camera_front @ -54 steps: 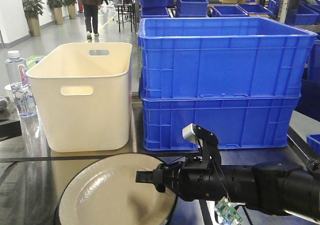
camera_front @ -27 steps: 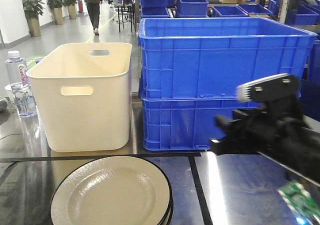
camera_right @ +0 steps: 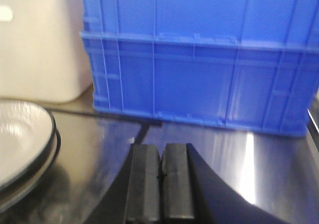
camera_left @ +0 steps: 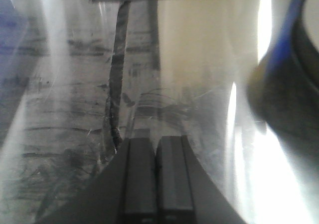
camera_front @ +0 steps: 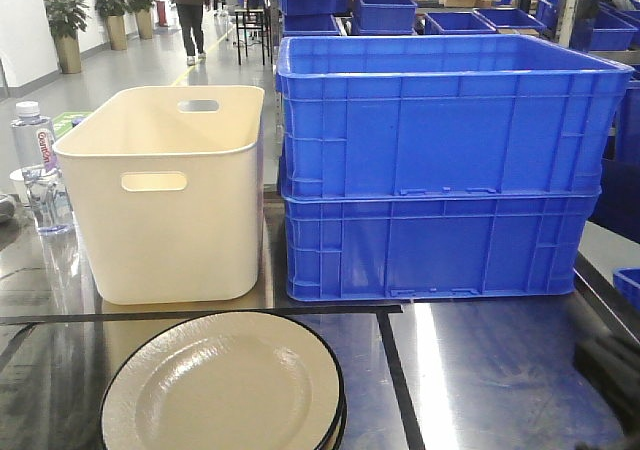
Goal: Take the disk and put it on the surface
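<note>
Steel, bright and streaked with reflections, spreads under me: the surface (camera_front: 480, 370), crossed by black tape (camera_front: 395, 375). On it, low in the front view, lies the disk (camera_front: 222, 385), a cream plate with a thin dark rim; a second dark edge shows just beneath it on its right side, so it seems to rest on another plate, though I cannot be sure. Behind it stands a cream tub (camera_front: 165, 195), and beside that, two blue crates (camera_front: 440, 170) stacked one on the other. A water bottle (camera_front: 38, 170) stands at the far left. My right pincer (camera_right: 160, 176) hangs above the steel with its two pads pressed together and nothing between them; from its camera the disk (camera_right: 22, 142) sits off to the left, apart from it, with the crates (camera_right: 199, 59) ahead. My left pincer (camera_left: 156, 171) is likewise closed on nothing, pads touching, over scratched steel where a tape line (camera_left: 117, 79) runs away from it. A dark curved shape blurs the right edge of that view; I cannot tell what it is.
</note>
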